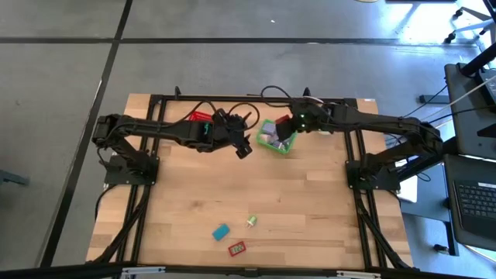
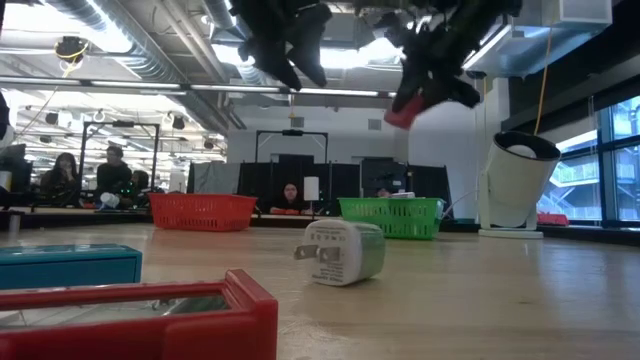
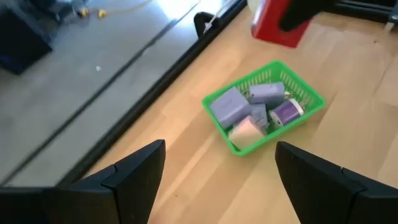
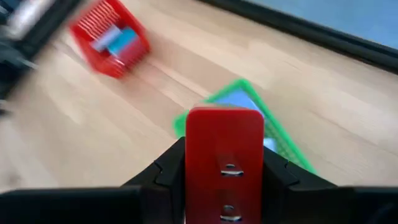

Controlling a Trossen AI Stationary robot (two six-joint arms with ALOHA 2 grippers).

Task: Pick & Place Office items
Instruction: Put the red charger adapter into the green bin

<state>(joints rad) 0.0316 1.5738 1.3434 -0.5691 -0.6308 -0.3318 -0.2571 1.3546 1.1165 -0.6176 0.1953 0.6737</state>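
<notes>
While the right gripper (image 4: 224, 180) clamps the red block (image 4: 224, 163) above the green basket (image 1: 277, 137) at the table's far side, the left gripper (image 3: 221, 180), wide and empty, hovers just left, so collision risk.

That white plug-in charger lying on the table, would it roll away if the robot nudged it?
Probably not: the white charger looks boxy with flat faces, so it should slide. Its metal prongs stick out sideways and might catch. It seems rigid and light.
</notes>
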